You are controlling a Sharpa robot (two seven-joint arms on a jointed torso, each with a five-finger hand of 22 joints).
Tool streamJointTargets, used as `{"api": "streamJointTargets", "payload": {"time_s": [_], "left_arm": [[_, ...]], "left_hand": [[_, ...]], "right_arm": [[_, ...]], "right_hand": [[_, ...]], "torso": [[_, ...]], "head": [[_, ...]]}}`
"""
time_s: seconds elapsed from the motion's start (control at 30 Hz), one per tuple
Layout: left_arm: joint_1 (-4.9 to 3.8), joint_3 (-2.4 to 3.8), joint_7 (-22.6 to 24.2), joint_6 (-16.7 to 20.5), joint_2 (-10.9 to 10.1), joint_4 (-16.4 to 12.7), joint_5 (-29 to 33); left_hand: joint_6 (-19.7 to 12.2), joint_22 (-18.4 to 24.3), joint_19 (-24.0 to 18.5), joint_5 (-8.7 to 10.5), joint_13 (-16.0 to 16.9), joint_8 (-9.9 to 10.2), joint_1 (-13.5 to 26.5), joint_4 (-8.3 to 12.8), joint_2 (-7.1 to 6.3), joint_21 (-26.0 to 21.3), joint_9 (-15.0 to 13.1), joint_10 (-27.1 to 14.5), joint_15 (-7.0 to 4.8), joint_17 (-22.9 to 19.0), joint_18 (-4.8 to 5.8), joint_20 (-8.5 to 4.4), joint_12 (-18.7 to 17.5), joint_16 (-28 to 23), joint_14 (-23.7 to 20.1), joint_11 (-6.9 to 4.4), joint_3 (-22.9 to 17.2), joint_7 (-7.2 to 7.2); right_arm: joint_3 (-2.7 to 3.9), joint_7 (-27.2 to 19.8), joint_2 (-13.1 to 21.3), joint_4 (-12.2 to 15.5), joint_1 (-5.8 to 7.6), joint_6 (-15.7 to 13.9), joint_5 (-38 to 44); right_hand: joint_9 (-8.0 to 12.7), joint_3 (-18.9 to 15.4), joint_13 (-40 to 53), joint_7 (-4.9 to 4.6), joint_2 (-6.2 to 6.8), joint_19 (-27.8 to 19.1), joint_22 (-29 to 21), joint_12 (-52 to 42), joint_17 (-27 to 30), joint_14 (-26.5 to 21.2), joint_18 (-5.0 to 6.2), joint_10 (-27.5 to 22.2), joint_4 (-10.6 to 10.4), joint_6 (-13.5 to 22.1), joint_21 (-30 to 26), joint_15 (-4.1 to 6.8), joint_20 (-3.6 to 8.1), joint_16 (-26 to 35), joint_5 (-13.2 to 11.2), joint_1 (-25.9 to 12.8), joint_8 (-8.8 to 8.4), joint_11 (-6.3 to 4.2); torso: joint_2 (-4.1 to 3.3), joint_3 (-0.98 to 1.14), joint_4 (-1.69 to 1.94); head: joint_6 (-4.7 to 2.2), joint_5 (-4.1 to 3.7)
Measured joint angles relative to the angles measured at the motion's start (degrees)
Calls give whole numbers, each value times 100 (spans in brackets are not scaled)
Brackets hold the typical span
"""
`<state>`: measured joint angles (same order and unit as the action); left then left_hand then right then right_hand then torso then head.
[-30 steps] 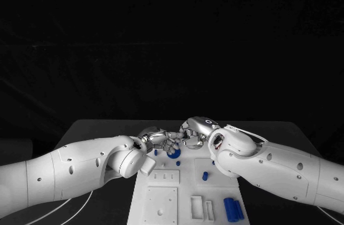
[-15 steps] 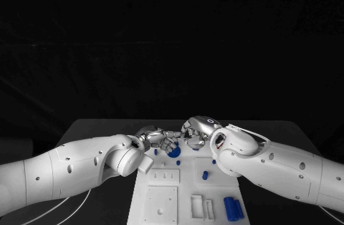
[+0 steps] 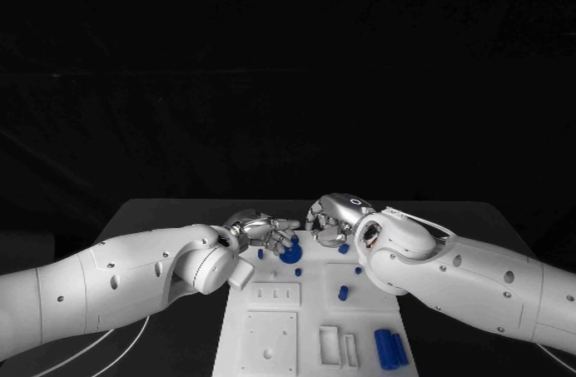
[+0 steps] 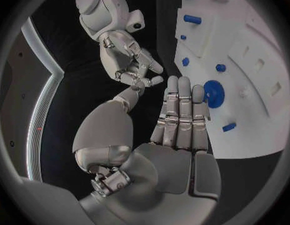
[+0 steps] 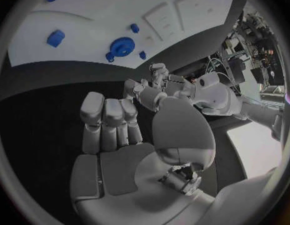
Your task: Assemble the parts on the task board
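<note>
Black tabletop [image 3: 156, 215] was seen carrying the white rectangular task board [image 3: 270, 344] at centre. Both silver hands were held together above its far end: left hand [image 3: 266, 230] with fingers extended, grasping nothing, right hand [image 3: 326, 221] curled, also empty. A round blue gear-like part [image 3: 292, 253] was seated just near of them; small blue pegs [image 3: 344, 293] stood further right.

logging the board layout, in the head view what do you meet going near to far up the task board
blue block pair → small blue peg → blue round gear → left hand and right hand at the far end of the task board.
</note>
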<state>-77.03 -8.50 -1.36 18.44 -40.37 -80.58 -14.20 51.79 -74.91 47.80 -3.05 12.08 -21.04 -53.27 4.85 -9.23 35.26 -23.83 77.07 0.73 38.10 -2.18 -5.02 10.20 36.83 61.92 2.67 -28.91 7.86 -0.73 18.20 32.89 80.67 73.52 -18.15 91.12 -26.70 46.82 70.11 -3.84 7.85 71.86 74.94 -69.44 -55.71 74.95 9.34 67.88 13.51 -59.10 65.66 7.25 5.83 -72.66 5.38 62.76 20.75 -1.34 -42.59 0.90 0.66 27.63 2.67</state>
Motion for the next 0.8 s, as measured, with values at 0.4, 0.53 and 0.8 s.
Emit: {"api": "streamJointTargets", "payload": {"time_s": [0.4, 0.53, 0.8], "left_arm": [[0, 0, 3, 2, -38, 3, -9], [0, 0, 9, 2, -82, -7, -10], [0, 0, 34, 10, -145, -32, -13]], "left_hand": [[0, 0, 0, 0, 5, 0, -23, 16, 22, 0, 1, 0, 0, 0, 2, 0, 0, 22, 0, 0, 16, 0], [0, 0, 0, 0, 9, 0, -23, 32, 22, 0, 1, 0, 0, 0, 2, 0, 0, 22, 0, 0, 31, 0], [0, 0, 1, 0, 10, 0, -23, 69, 22, 23, 1, -31, 0, -2, 4, 1, -39, 22, 0, 31, 42, 0]], "right_arm": [[0, -13, 202, -48, 0, -10, 8], [0, -203, 371, -275, 0, -13, -48], [0, -379, 642, -546, 1, -38, -123]], "right_hand": [[0, 0, 2, -4, 0, 30, 0, 0, 0, 9, 0, 21, 0, -17, 0, -9, 11, 0, 0, 0, 0, -20], [38, 20, -59, -127, 186, 30, 0, 73, 0, 9, -1, -22, -21, 105, 0, -10, 10, 0, -6, -4, -141, 23], [70, -306, -152, -155, 700, 58, 0, 156, 7, 20, -1, -125, -174, 263, 0, -79, -21, 22, -124, -384, -246, 125]], "torso": [[1, 1, -3], [1, 1, -3], [0, -6, -7]], "head": [[7, -9], [13, -26], [21, -71]]}}
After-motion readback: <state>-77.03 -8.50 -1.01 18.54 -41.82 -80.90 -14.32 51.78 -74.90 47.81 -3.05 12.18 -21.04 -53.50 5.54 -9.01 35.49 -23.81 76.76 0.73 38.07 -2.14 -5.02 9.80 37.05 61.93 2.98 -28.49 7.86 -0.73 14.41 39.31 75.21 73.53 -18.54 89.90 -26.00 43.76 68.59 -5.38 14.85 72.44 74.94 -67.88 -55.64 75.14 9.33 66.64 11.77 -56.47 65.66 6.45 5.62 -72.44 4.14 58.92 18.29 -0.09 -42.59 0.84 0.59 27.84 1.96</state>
